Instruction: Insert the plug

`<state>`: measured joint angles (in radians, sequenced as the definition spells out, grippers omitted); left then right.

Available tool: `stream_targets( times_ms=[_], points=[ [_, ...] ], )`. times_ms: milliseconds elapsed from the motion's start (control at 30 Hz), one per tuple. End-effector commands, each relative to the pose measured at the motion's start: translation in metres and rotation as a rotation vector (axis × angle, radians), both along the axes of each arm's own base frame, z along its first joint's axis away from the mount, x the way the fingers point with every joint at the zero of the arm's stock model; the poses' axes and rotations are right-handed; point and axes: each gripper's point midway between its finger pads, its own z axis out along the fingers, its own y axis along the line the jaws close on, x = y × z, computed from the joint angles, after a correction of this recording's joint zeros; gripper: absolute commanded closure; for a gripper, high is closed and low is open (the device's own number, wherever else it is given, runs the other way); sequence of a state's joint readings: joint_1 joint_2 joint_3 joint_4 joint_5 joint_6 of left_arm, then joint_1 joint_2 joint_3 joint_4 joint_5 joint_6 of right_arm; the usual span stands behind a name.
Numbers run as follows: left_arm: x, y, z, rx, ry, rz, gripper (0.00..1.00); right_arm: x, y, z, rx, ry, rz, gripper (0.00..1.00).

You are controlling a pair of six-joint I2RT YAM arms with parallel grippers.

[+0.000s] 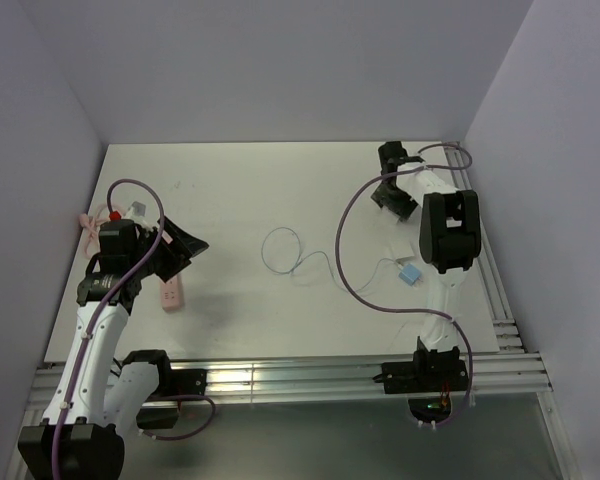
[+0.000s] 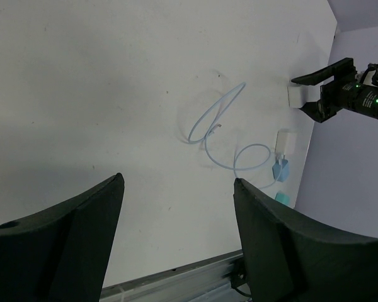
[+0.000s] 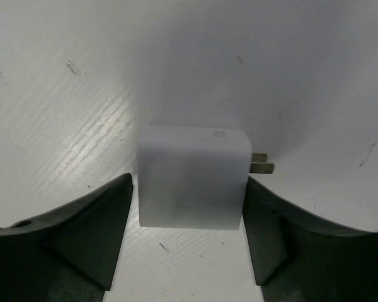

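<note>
Bench [image 1: 250, 190]: white, walled on three sides.
Left gripper [image 2: 176, 189]: held at the bench's left side, near a pink socket strip [image 1: 171, 293]; jaws spread, nothing between.
Right gripper [image 3: 189, 189]: far right, jaws set either side of a white adapter [image 3: 192, 182]; grasp cannot be told.
Wire [image 2: 236, 92]: looped mid-bench.
Plug [image 2: 219, 126]: laid free at the wire's end, well apart from the left gripper.

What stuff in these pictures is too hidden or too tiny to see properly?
- The plug, left wrist view: too small to tell its shape.
- Pink socket strip, top view: the left arm covers part of it, and its holes can barely be seen.
- White charger block, right wrist view: shadow hides whether the right fingers are squeezing it.
</note>
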<state>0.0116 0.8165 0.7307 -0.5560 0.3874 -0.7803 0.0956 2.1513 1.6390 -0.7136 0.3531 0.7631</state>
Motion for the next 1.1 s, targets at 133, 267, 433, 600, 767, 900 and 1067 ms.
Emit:
stream_targets(
  times_ms=[133, 267, 433, 600, 767, 900, 1067],
  points=[
    [0.005, -0.005, 0.022, -0.003, -0.093, -0.041, 0.27, 0.018, 0.0, 0.026, -0.007, -0.049, 0.089, 0.78],
    [0.001, -0.013, 0.034, -0.009, -0.154, -0.104, 0.31, 0.01, 0.004, 0.044, 0.0, -0.104, 0.17, 1.0],
    [-0.002, -0.031, 0.048, -0.093, -0.232, -0.206, 0.42, -0.007, 0.047, 0.065, 0.129, -0.22, 0.352, 1.0],
    [0.001, -0.043, 0.07, -0.131, -0.338, -0.291, 0.45, -0.034, 0.124, 0.106, 0.385, -0.403, 0.644, 1.0],
    [-0.006, -0.052, 0.101, -0.154, -0.51, -0.363, 0.37, -0.102, 0.219, 0.148, 0.817, -0.483, 0.986, 1.0],
    [-0.02, -0.059, 0.134, -0.134, -0.675, -0.454, 0.26, -0.167, 0.26, 0.223, 1.234, -0.621, 1.188, 1.0],
    [-0.047, -0.07, 0.167, -0.099, -0.879, -0.617, 0.2, -0.227, 0.276, 0.257, 1.392, -0.596, 1.341, 1.0]
  ],
)
